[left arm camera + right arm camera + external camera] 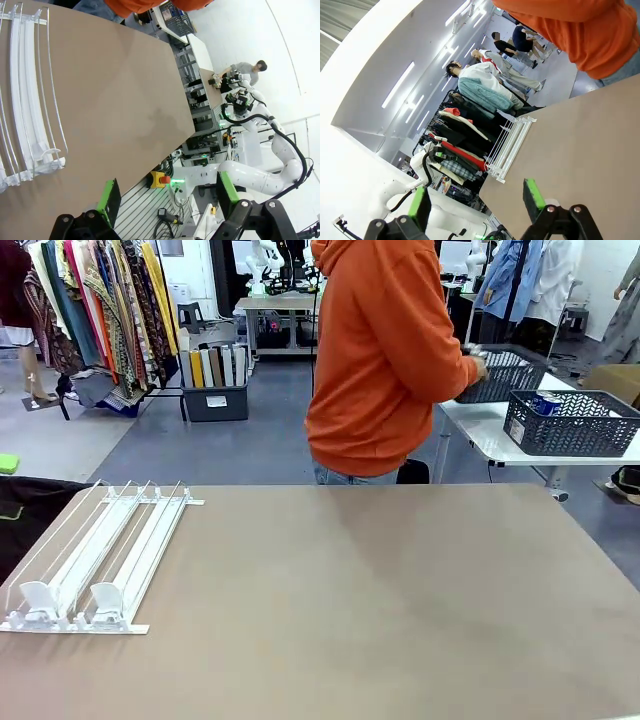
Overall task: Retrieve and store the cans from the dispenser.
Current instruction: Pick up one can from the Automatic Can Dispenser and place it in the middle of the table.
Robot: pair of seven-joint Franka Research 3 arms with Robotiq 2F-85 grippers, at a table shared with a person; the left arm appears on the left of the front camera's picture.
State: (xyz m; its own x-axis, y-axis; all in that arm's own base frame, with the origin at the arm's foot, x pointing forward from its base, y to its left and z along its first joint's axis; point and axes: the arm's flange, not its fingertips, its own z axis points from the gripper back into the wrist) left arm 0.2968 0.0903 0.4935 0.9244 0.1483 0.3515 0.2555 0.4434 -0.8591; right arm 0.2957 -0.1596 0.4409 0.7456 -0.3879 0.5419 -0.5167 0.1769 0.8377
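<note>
Dispenser (95,560): a flat white rack of rail lanes lying on the left part of the brown counter (380,610), its white pusher tabs at the near end. Its lanes look bare; no can stands in them.

Left claw (167,197): in the left wrist view its two green-padded fingers stand wide apart with nothing between them, hanging off the counter's edge, well apart from the dispenser (27,100).

Person (385,360): in an orange hoodie at the far side of the counter, turned to the right, with a hand (478,367) at a dark lattice basket (500,375) on a white side table (545,430).

Cans: one blue-and-white can (546,402) lies in a second dark basket (572,422) on that side table, well apart from the dispenser and from both claws. I cannot tell whether other cans lie in either basket.

Right claw (477,202): its green-padded fingers are spread, gripping nothing, above the near edge of the counter; the dispenser (510,145) lies far across from it.

Step in hand: by my judgement, waiting. With no can in the lanes there is nothing to retrieve yet.

How to do it well: keep both claws spread and back from the lanes while the person's hands are busy. Once a can stands at the near end, approach level, close on its middle, and lift it straight clear of the rails.
</note>
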